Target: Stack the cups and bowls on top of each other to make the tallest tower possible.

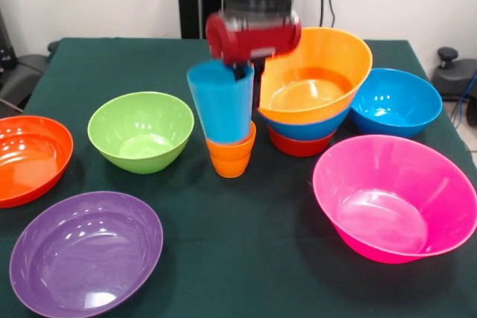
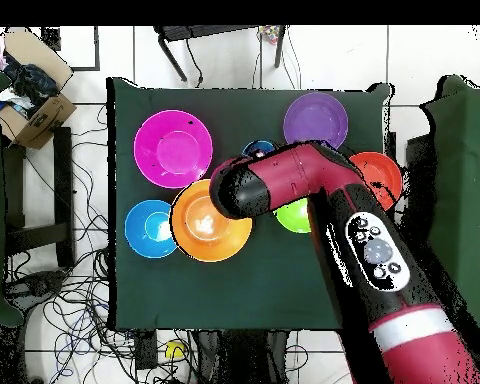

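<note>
The light blue glossy plastic cup (image 1: 221, 102) is seen held by the claw at the top of a single orange plastic cup (image 1: 231, 156), near the middle of the dark green desk (image 1: 246, 243). Its long axis isn't quite upright, the rim is tipped a bit toward the lime green bowl (image 1: 140, 130). The claw (image 1: 243, 71) is closed on that rim, right at the blue cup's mouth, so the cup lies directly below it. The claw is closed as far as the cup's wall lets it, with its fingers showing below the red wrist housing (image 1: 253, 37); it has a grip on the rim.

Just beside the cups, the tower so far (image 1: 313, 87) is made of a big orange bowl nested in a blue one on a red-orange one, leaning noticeably. So whatever comes next is probably decided by that tilt: the blue cup needs to be squared up or lifted straight, not sideways.
</note>
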### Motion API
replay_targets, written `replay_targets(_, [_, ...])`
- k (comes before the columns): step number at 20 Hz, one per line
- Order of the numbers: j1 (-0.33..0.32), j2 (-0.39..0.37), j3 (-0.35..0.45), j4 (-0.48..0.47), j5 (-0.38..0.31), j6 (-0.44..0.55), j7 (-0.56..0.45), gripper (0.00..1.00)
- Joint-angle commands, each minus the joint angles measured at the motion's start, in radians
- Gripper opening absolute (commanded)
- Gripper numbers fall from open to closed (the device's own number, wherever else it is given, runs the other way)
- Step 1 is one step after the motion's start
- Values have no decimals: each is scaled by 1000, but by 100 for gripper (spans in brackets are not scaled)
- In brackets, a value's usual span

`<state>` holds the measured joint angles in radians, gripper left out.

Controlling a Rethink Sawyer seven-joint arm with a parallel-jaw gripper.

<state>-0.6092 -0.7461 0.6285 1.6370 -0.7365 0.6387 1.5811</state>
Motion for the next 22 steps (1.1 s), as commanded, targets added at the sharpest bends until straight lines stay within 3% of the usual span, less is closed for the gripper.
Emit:
replay_targets(1, [-50, -191, 113, 170, 87, 116, -260, 0])
replay_targets(10, [-34, -231, 144, 225, 87, 111, -214, 0])
replay_targets(22, [35, -224, 104, 306, 72, 27, -31, 0])
